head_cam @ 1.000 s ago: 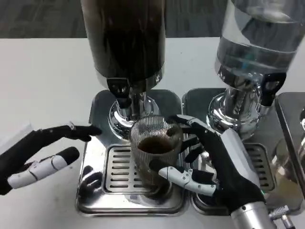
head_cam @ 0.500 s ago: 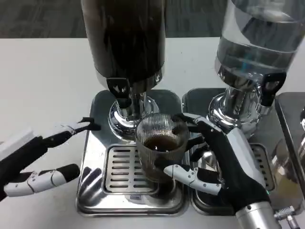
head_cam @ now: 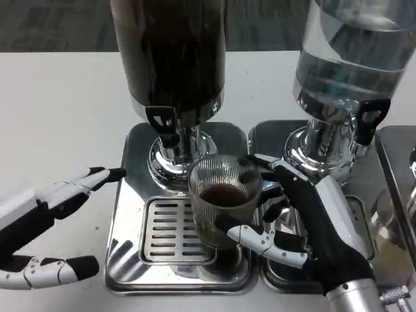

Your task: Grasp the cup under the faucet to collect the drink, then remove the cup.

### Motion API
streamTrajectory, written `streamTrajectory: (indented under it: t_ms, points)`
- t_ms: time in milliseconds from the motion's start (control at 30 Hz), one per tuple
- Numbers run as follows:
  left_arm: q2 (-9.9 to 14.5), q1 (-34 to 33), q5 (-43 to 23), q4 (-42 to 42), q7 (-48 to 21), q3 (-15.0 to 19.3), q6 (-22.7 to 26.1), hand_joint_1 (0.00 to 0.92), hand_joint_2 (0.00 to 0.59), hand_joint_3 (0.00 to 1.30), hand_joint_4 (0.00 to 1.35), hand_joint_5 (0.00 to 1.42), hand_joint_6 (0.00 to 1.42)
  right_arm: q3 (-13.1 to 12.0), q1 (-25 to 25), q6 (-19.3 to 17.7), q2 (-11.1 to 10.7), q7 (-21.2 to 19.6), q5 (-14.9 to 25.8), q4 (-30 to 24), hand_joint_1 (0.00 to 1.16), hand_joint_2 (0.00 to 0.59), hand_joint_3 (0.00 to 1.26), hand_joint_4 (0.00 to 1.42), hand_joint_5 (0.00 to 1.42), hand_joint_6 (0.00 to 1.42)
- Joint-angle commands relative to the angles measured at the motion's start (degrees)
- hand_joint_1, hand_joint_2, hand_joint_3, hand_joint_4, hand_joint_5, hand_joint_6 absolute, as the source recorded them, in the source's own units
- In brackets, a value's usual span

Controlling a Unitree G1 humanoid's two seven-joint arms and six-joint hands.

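A ribbed clear glass cup point(head_cam: 224, 198) holding dark drink stands over the right part of the left drip tray point(head_cam: 162, 227), just below and right of the black faucet point(head_cam: 164, 123) of the dark drink dispenser point(head_cam: 170, 52). My right hand point(head_cam: 305, 224) grips the cup from its right side, thumb across the front, fingers behind. My left hand point(head_cam: 45, 218) is at the left of the tray, fingers apart, holding nothing.
A second dispenser with clear liquid point(head_cam: 351, 58) stands at the right over its own drip tray point(head_cam: 357, 214), with a black tap point(head_cam: 365, 120). Another metal tray edge point(head_cam: 396, 169) is at the far right. White table point(head_cam: 58, 117) lies open at the left.
My right hand has carried the cup a little to the right, out from under the faucet. My left hand has drawn back to the left, away from the tray.
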Motion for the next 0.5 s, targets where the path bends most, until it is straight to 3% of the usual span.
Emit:
streamTrajectory:
  t_ms: [33, 500]
  points:
    - [1.8, 1.3, 0.5, -0.3, 1.4, -0.7, -1.7, 0.0, 0.104, 0.03, 0.0, 0.0, 0.08, -0.2, 1.3, -3.1, 0.2, 0.0, 1.7, -4.2, 0.67, 0.252, 0.41, 0.46, 0.61, 0.76]
    - [2.7, 4.1, -3.6, -5.0, 1.5, -1.4, -1.5, 0.0, 0.097, 0.03, 0.0, 0.0, 0.08, -0.1, 6.8, -2.9, -0.7, 2.9, 2.8, -9.8, 0.67, 0.253, 0.42, 0.47, 0.62, 0.78]
